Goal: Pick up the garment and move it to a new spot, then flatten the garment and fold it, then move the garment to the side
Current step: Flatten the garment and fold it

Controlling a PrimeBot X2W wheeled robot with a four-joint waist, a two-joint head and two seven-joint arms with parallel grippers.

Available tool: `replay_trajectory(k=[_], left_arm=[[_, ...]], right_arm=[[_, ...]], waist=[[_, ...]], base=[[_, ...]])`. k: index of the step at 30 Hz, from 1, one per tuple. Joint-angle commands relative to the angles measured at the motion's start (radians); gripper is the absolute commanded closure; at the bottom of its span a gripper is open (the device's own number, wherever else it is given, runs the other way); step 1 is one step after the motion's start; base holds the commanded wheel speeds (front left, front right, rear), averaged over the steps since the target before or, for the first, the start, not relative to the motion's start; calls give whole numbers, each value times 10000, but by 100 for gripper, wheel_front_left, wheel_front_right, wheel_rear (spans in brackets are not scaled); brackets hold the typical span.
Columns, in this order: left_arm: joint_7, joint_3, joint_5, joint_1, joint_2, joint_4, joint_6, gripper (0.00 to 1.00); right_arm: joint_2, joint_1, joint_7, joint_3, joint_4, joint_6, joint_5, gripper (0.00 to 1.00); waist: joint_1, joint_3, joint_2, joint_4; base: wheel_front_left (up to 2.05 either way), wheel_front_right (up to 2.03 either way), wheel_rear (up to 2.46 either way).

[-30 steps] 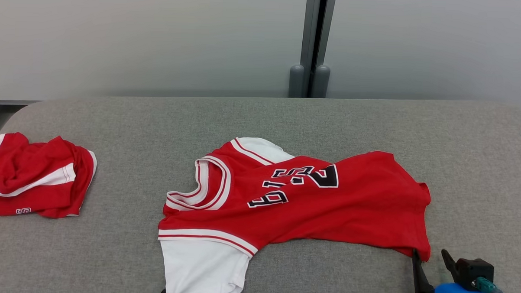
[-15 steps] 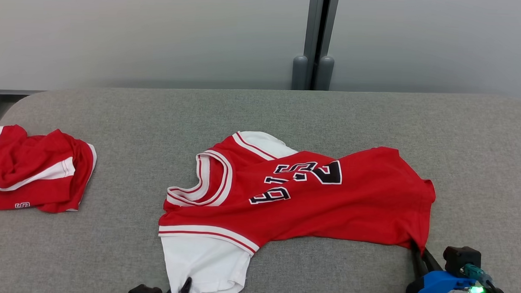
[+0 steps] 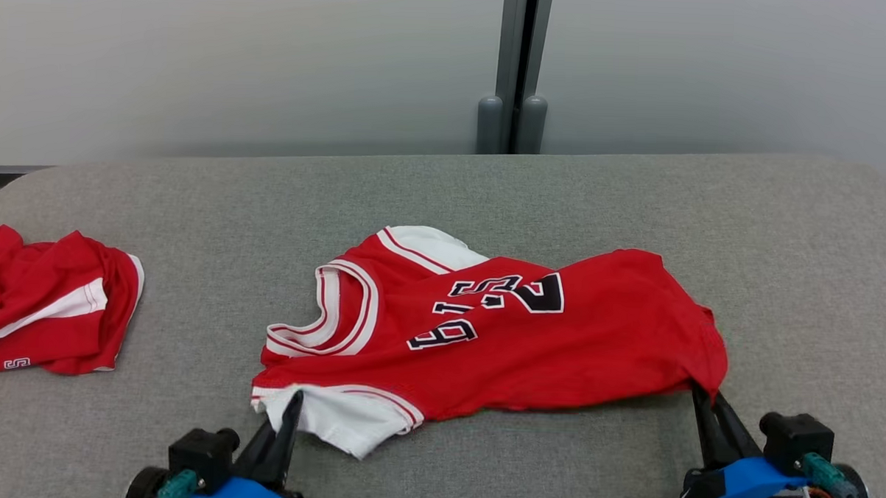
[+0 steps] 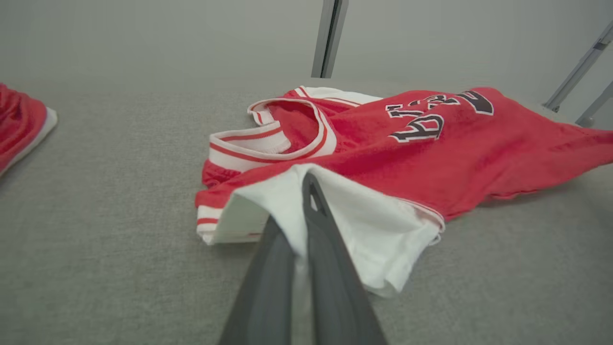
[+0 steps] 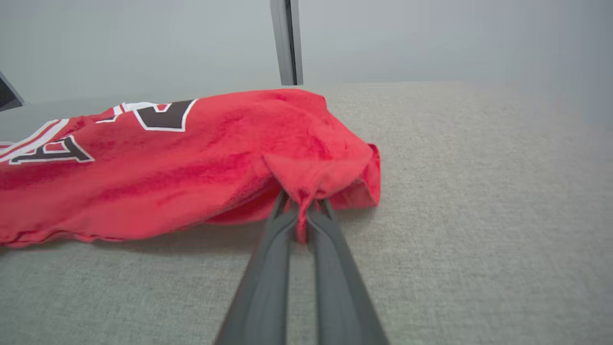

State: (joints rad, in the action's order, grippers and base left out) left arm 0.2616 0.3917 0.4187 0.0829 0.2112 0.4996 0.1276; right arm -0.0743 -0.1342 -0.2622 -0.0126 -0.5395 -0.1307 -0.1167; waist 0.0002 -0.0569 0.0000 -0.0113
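The big grey cloth-covered surface (image 3: 489, 199) has a red basketball jersey with white sleeves and black numbers (image 3: 528, 340) lying near its front middle. A crumpled red and white garment (image 3: 43, 309) sits well off to the left. A moment ago both end effectors were wide open beside the jersey. Now the left end effector (image 3: 294, 402) has pinched shut on the white sleeve (image 4: 364, 225), and the right end effector (image 3: 697, 396) has pinched shut on the red bottom corner (image 5: 316, 177). I think the jersey is ready to be lifted and carried to a new spot.
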Motion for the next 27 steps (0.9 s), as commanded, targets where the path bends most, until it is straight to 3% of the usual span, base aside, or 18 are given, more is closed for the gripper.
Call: replay_trajectory(k=[1, 7, 13, 21, 27], left_arm=[[44, -149, -49, 198, 113, -321, -50, 100], [45, -525, -55, 1123, 466, -1372, -43, 100], [-309, -882, -5, 3183, 1017, -1900, -8, 100], [-1129, -1144, 113, 6985, 1926, -1951, 39, 100], [-1481, -911, 404, 10076, 2282, -1532, 30, 100]], right_arm=[[-74, 87, -35, 22, 318, -1, -24, 100], [-302, -648, -14, 283, 1245, -1, 130, 100], [-557, -2732, 97, 624, 1278, -1, 165, 100], [-486, -7071, 183, 1133, 146, -1, 124, 100], [-353, -10171, 119, 1025, -1195, 1, 144, 100]], waist=[[-2, -21, 0, -38], [-2, -327, 0, -164], [-2, -1213, 0, -384], [-2, -3073, 0, -821], [-2, -3973, 0, -1045]], base=[[0, 0, 0], [0, 0, 0], [0, 0, 0], [0, 0, 0], [0, 0, 0]])
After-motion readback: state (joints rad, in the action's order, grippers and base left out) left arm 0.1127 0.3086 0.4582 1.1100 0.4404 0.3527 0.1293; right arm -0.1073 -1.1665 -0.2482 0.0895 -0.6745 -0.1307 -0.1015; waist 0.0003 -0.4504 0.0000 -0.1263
